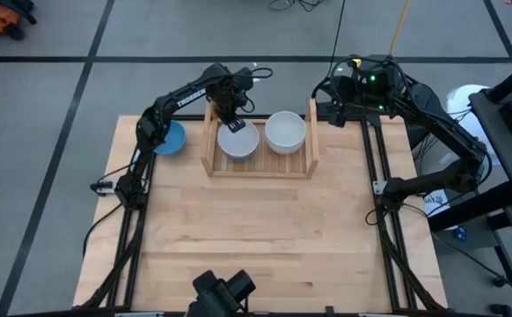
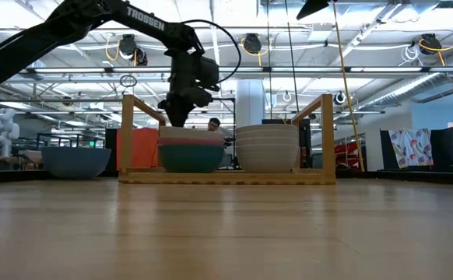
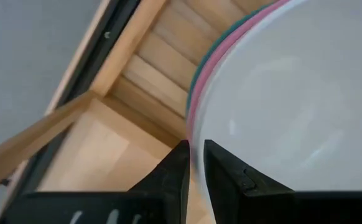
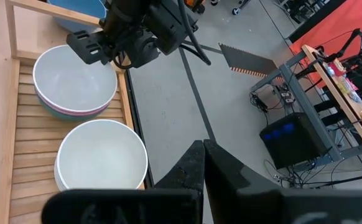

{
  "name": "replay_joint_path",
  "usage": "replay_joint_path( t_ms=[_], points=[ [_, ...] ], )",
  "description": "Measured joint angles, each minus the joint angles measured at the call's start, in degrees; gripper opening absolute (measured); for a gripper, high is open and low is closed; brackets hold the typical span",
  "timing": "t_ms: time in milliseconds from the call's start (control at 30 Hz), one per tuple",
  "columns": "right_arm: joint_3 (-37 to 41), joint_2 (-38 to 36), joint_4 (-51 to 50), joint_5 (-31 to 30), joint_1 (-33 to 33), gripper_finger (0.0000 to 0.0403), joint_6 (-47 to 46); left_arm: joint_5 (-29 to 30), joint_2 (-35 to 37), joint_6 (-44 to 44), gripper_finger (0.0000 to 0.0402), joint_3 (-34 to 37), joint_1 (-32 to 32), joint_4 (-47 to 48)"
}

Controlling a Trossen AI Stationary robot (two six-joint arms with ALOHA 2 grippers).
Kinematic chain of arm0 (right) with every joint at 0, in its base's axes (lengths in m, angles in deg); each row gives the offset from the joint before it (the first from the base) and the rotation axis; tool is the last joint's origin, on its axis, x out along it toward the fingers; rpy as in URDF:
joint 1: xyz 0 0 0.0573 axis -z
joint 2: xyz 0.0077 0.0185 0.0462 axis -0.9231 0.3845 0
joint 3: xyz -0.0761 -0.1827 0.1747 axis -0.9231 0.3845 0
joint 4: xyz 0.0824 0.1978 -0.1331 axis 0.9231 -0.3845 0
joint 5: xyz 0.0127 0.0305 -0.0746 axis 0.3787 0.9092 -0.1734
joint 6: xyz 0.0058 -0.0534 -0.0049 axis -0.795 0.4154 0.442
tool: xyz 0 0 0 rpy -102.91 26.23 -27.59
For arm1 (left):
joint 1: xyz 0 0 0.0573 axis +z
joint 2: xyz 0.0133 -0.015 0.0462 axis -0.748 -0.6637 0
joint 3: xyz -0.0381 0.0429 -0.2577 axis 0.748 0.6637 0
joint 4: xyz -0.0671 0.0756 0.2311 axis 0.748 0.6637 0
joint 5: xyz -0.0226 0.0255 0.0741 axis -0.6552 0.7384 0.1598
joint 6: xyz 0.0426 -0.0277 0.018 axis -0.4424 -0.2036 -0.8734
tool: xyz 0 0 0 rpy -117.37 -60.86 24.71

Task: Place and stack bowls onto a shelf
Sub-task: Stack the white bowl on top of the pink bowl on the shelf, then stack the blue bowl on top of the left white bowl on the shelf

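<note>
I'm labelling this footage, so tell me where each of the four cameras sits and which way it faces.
High: overhead, looking down on the shelf, both arms.
Low: table height, level across to the shelf, left arm above.
Left wrist: past the left gripper at a white bowl on the pink and teal bowls.
Right wrist: past the shut right gripper at the shelf.
Shared: all show that stack.

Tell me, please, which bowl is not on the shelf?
The blue bowl: it sits alone on the table left of the shelf, while the others are stacked on the shelf.
</note>
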Motion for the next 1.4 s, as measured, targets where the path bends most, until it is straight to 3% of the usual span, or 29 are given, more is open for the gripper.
replay_joint_path(
  t_ms=[400,767,867,1033,1100,1400],
  points=[
    [0.0,0.0,0.0,0.0,0.0,0.0000,0.0,2.0,4.0,0.5,0.0057,0.0,-0.3,1.1],
    [0.0,0.0,0.0,0.2,0.0,0.0000,0.0,4.3,15.3,0.7,0.0058,0.0,-0.9,3.8],
    [0.0,0.0,0.0,0.2,0.0,0.0000,0.0,8.5,18.0,6.6,0.0057,0.0,0.3,3.9],
    [0.0,0.0,0.1,0.2,0.0,0.0000,0.0,9.0,21.1,17.4,0.0020,0.0,3.5,4.0],
    [0.0,0.0,0.1,0.2,0.0,0.0000,0.0,9.0,21.4,18.4,0.0007,0.0,4.8,4.0],
    [0.0,0.0,0.1,0.2,0.0,0.0000,0.0,12.2,20.1,17.6,0.0020,0.1,10.1,3.9]
  ],
)
